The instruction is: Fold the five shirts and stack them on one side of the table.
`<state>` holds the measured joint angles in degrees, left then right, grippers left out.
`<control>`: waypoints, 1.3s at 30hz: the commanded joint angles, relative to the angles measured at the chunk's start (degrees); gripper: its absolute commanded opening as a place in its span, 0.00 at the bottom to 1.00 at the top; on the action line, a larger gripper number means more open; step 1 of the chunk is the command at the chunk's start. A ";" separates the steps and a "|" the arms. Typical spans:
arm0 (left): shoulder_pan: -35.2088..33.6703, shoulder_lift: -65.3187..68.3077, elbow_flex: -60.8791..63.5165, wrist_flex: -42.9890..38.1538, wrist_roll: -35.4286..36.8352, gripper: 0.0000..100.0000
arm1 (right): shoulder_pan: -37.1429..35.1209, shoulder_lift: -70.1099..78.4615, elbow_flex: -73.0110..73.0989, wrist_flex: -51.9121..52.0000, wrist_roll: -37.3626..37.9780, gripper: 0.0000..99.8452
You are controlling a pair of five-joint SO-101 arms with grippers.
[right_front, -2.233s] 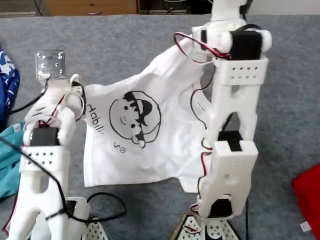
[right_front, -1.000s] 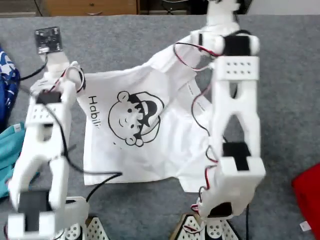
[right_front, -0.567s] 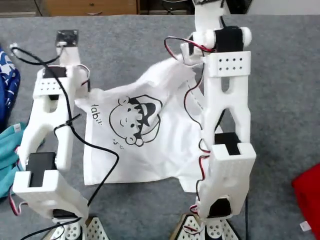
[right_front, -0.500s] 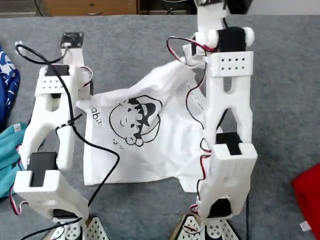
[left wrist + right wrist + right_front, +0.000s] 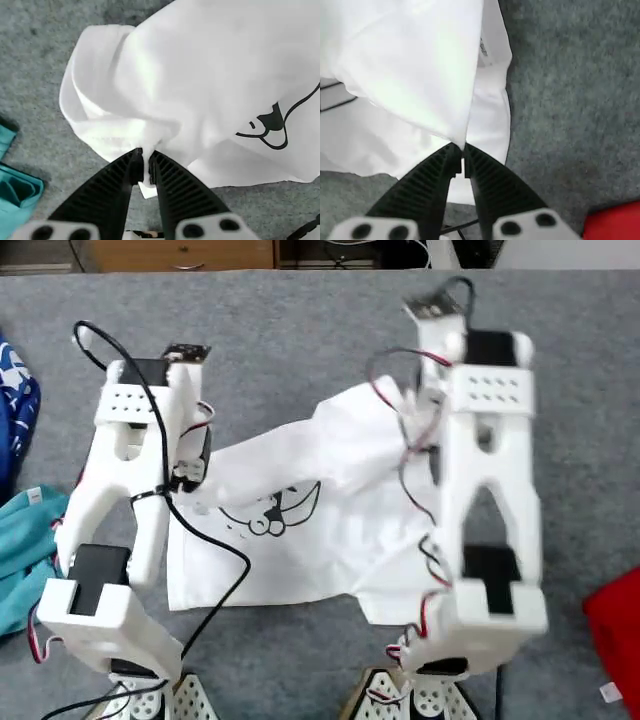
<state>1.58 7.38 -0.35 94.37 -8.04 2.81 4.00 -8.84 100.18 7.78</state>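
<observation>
hidden: a fold of the white shirt (image 5: 345,455) is covering half its printed face (image 5: 268,514)
left gripper (image 5: 145,162): pinching bunched shirt cloth
right gripper (image 5: 461,150): pinching a shirt edge
cut off: teal shirt (image 5: 20,540), red shirt (image 5: 615,625)

Scene is lit evenly and brightly, seemingly from overhead. The white shirt (image 5: 340,455) is blown out in both wrist views, and its folds are read only by pale grey shading. Soft, weak shadows are cast on the grey table (image 5: 290,330) under the lifted cloth edges.
</observation>
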 commanded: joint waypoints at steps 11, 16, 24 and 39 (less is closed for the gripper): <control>3.69 -0.48 11.34 0.70 9.23 0.02 | 13.67 -27.30 42.59 -16.09 20.92 0.01; 3.87 -0.48 13.98 0.62 8.62 0.02 | 14.02 -30.29 49.45 -17.14 21.19 0.01; 12.48 -5.58 17.85 1.41 6.15 0.02 | 20.44 -33.54 52.44 -17.23 21.36 0.01; 18.02 -26.77 34.37 1.32 5.89 0.02 | 27.74 -33.89 60.26 -18.11 28.13 0.01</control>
<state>21.63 -17.23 32.97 95.08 -1.54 29.19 -27.74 50.95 83.03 35.03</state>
